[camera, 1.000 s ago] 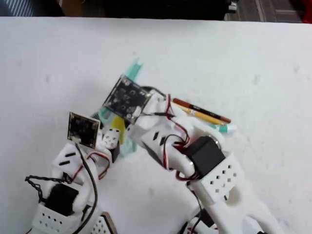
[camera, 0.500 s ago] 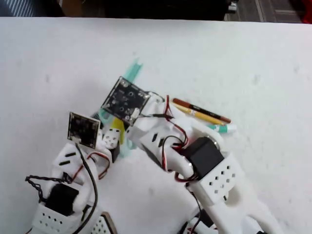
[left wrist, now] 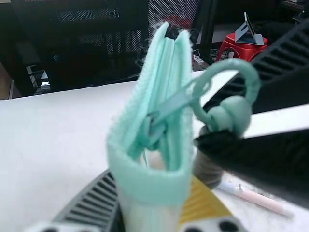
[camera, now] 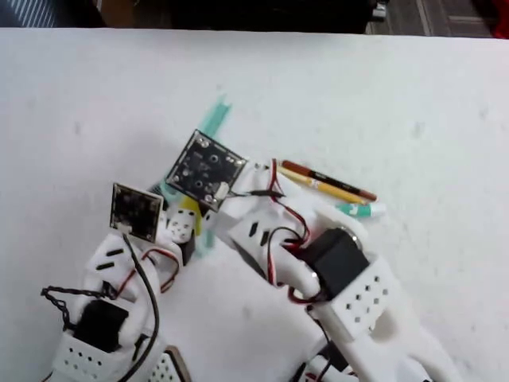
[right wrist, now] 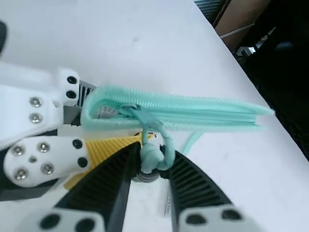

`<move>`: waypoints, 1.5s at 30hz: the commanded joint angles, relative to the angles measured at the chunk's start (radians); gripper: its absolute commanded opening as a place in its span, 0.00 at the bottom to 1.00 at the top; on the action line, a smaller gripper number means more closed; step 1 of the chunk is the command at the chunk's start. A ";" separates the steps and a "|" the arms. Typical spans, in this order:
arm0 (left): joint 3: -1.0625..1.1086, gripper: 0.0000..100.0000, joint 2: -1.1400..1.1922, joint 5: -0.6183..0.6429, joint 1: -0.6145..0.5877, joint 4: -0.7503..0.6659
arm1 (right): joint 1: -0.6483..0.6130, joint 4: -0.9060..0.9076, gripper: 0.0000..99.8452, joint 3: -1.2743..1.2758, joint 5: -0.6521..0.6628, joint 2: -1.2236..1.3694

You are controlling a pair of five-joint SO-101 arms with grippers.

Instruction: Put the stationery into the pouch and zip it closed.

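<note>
Mint fabric pouch (right wrist: 183, 112) stands on its edge on the white table (camera: 382, 95), with ribbed woven zip tape along the top. Left pincer (left wrist: 147, 205) is clamped on one end of it, a yellow ridged pad on one side and a grey ribbed finger on the other. Right pincer (right wrist: 153, 162), with black ribbed fingers, is nearly closed and pinches the knot of the looped pull cord (right wrist: 150, 155). The slider sits near the held end. Two slim pens (camera: 328, 183) and a teal-capped marker (camera: 362, 210) lie loose on the table beside the right arm.
</note>
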 commanded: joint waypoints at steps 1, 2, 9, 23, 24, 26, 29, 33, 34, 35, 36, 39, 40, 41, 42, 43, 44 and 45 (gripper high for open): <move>-0.061 0.08 -0.022 0.005 0.004 -0.018 | -0.008 -0.028 0.02 -0.009 -0.003 -0.059; -0.061 0.13 -0.022 0.008 0.004 -0.015 | -0.008 -0.030 0.02 -0.012 -0.003 -0.067; -0.094 0.21 -0.022 0.060 -0.004 0.034 | 0.018 -0.024 0.02 -0.110 -0.002 -0.027; -0.087 0.03 -0.283 -0.026 0.050 0.163 | 0.119 0.061 0.02 -0.336 -0.002 0.174; -0.080 0.02 -0.274 -0.029 0.070 0.166 | 0.122 0.061 0.02 -0.336 -0.002 0.185; -0.055 0.02 -0.249 -0.031 0.108 0.158 | 0.122 0.061 0.02 -0.336 -0.002 0.197; -0.014 0.02 -0.248 -0.031 0.125 0.106 | 0.122 0.054 0.02 -0.341 -0.002 0.199; 0.017 0.02 -0.249 -0.044 0.120 0.061 | 0.133 0.054 0.02 -0.390 -0.002 0.219; 0.018 0.02 -0.249 -0.064 0.120 0.061 | 0.145 0.054 0.02 -0.404 -0.002 0.226; 0.018 0.02 -0.249 -0.081 0.120 0.061 | 0.154 0.054 0.02 -0.420 -0.002 0.239; 0.018 0.02 -0.249 -0.091 0.120 0.061 | 0.166 0.054 0.02 -0.434 -0.002 0.251; 0.018 0.02 -0.249 -0.095 0.120 0.064 | 0.216 0.054 0.02 -0.466 -0.002 0.300; 0.018 0.02 -0.249 -0.095 0.120 0.066 | 0.229 0.054 0.02 -0.477 -0.002 0.318; 0.018 0.02 -0.249 -0.095 0.120 0.066 | 0.243 0.054 0.02 -0.486 -0.002 0.335; 0.018 0.02 -0.249 -0.095 0.120 0.068 | 0.259 0.054 0.02 -0.493 -0.002 0.352; 0.018 0.02 -0.249 -0.095 0.120 0.068 | 0.271 0.054 0.02 -0.496 -0.002 0.364; 0.018 0.02 -0.249 -0.095 0.120 0.068 | 0.280 0.054 0.02 -0.496 -0.003 0.375; 0.018 0.02 -0.249 -0.097 0.120 0.068 | 0.288 0.054 0.02 -0.496 -0.005 0.384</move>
